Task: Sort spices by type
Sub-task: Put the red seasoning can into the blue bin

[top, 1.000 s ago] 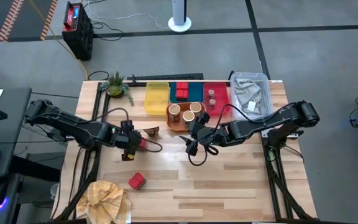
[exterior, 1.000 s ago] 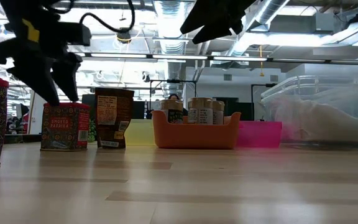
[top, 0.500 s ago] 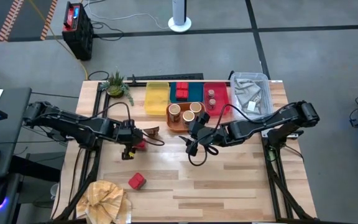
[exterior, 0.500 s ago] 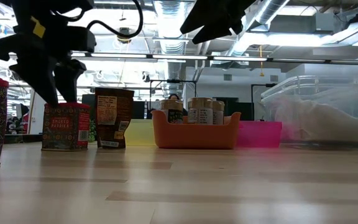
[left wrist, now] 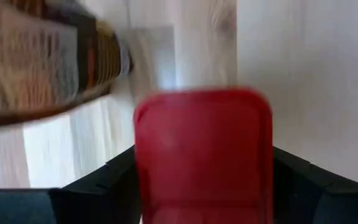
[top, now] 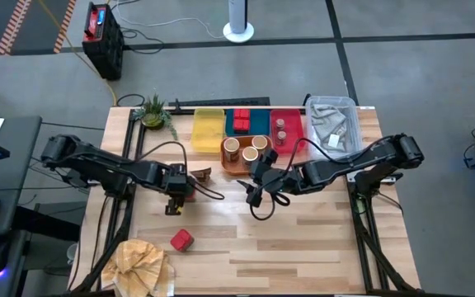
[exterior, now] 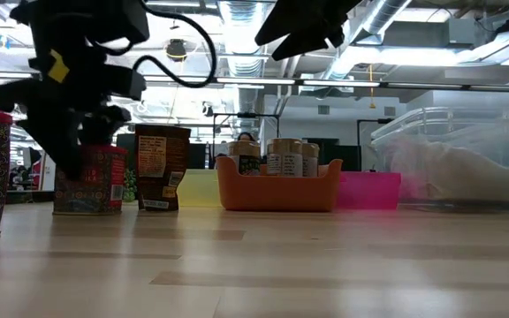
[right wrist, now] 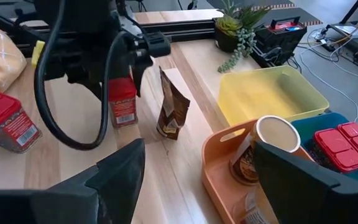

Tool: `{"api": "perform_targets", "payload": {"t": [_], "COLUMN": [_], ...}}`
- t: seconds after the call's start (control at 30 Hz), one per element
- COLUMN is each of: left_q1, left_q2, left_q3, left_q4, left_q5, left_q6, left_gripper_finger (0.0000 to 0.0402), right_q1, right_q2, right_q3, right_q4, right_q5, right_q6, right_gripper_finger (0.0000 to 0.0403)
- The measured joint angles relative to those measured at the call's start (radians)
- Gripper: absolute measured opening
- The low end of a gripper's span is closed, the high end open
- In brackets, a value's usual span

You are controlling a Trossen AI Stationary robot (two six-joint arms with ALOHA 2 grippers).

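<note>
A red boxy tin [exterior: 91, 185] stands upright on the table beside a dark brown pouch [exterior: 162, 168]. My left gripper [top: 177, 188] has come down over the tin's top and is closing on it; the tin's red lid [left wrist: 204, 149] fills the gap between the fingers. A second red tin [top: 181, 240] stands nearer the front edge. My right gripper [top: 252, 191] hangs open above the table's middle, in front of the orange tray [top: 246, 157] of round jars, with nothing between its fingers. My left gripper is closing around the red tin at its top, one finger [left wrist: 120, 183] on each of two opposite sides just below the lid. The fingers come from above, slanting steeply down. The tin stays upright with its base [exterior: 87, 210] on the table.
At the far edge stand a yellow tray [top: 208, 129], a blue tray [top: 240, 122] with red tins, a red tray [top: 285, 128] with small shakers and a clear bin [top: 332, 124] holding cloth. A plant [top: 153, 111] is far left, a tan cloth [top: 138, 262] near left.
My left gripper has sunk onto the red tin, so its fingers now lie at the tin's sides instead of hanging above it. The tin still stands on the table.
</note>
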Motion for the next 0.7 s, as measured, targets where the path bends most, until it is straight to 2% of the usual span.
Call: {"api": "perform_targets", "payload": {"t": [0.13, 0.33, 0.53, 0.7], "left_q1": [-0.003, -0.003, -0.003, -0.003], "left_q2": [0.011, 0.008, 0.010, 0.010], "left_q3": [0.014, 0.083, 0.097, 0.097], "left_q4": [0.046, 0.063, 0.061, 0.181], "left_q5": [0.001, 0.008, 0.037, 0.049], "left_q6": [0.029, 0.038, 0.057, 0.057], "left_gripper_finger": [0.0248, 0.0208, 0.0208, 0.0208], "right_q1": [0.001, 0.000, 0.001, -0.009], "right_q2": [0.000, -0.028, -0.063, -0.063], "right_q3": [0.000, 0.000, 0.000, 0.000], "right_q4": [-0.002, -0.071, -0.107, -0.116], "right_q5": [-0.002, -0.001, 0.002, 0.002], "right_q6": [-0.003, 0.002, 0.013, 0.003], "right_gripper_finger": [0.0322, 0.0322, 0.0319, 0.0317]}}
